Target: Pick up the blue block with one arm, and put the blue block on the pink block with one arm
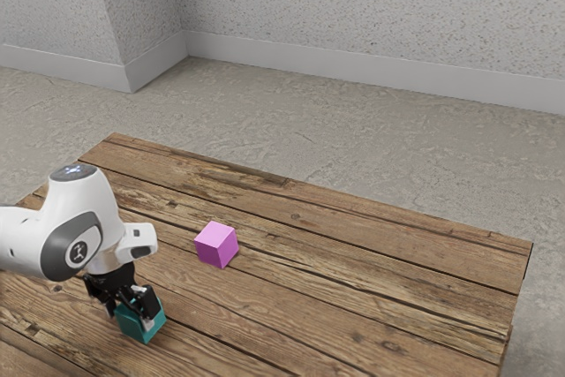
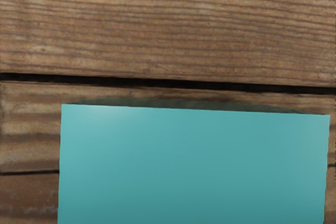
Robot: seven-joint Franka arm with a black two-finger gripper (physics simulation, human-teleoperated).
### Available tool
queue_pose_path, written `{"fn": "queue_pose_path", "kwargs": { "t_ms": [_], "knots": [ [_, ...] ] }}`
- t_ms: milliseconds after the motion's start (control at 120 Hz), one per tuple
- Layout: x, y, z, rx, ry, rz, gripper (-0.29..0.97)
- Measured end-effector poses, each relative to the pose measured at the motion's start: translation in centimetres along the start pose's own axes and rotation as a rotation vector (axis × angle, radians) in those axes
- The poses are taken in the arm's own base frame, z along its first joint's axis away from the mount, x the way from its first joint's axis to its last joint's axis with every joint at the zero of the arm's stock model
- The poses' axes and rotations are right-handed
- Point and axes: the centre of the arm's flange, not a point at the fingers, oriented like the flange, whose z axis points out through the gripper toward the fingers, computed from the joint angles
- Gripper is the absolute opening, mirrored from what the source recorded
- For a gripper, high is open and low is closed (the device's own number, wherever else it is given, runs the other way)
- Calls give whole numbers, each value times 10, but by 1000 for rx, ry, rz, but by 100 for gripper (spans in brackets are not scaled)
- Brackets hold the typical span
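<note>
Wooden plank table point(image 1: 353, 262) on a grey speckled floor point(image 1: 353, 121), pale rough walls point(image 1: 397, 6) behind. White Franka arm point(image 1: 62, 236) comes in at the exterior view's lower left, hand pointing down near the table's front edge. Gripper point(image 1: 137, 311) is low over the boards, jaws clenched on the blue block point(image 1: 141, 326). One black finger point(image 1: 152, 300) is pressed on the block's side toward the exterior view's right and the other on the opposite side, so the block sits squarely between them. The block's lower half shows under the fingertips. It reads as teal and is at or just above the table surface; cannot tell whether it is lifted.

Pink block point(image 1: 216, 245) sits flat on the table, well apart from the gripper, further back and toward the exterior view's right. Nothing on top of it.

Wrist view: blue block's point(image 2: 191, 166) flat top face lies directly under the hand. Table planks point(image 2: 157, 24) lie beyond it, with a dark gap between two boards and a thin shadow along the block's far edge.
</note>
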Motion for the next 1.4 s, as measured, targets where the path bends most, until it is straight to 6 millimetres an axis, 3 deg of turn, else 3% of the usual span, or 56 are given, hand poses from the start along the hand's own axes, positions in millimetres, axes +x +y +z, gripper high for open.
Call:
{"fn": "queue_pose_path", "kwargs": {
  "t_ms": [350, 1167, 1283, 1400],
  "knots": [
    [3, 4, 1, 4, 4, 36, 62],
    [12, 10, -7, 21, 52, 125, 34],
    [22, 12, -20, 29, 82, 134, 31],
    [47, 12, -52, 44, 136, 148, 30]
  ]
}}
